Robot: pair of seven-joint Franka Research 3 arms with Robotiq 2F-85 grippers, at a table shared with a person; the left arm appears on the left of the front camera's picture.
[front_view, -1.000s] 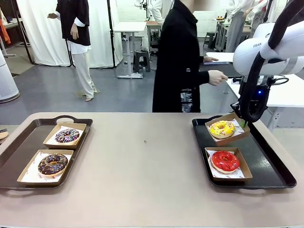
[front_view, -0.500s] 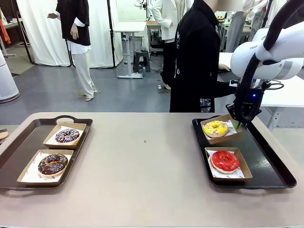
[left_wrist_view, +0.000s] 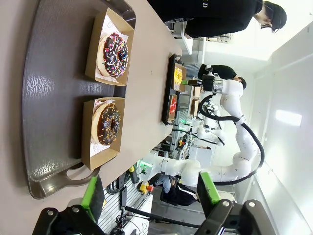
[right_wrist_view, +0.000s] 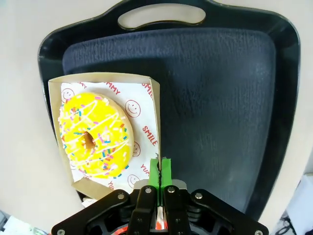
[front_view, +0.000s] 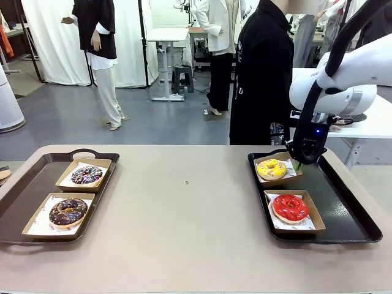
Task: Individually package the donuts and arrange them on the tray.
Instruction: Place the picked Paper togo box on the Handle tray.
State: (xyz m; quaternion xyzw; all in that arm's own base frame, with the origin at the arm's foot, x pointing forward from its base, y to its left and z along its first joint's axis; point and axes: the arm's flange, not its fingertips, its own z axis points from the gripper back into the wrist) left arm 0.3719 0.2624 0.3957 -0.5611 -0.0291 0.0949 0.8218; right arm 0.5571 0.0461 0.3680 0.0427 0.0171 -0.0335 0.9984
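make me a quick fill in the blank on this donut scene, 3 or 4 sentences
1. The right gripper is pinching the wall of the box holding the ____ donut.
2. The red donut sits on the same tray as the ____ donut.
3. The left tray holds ____ boxed donuts.
4. The left gripper has its jaws ____.

Missing words: yellow; yellow; two; open
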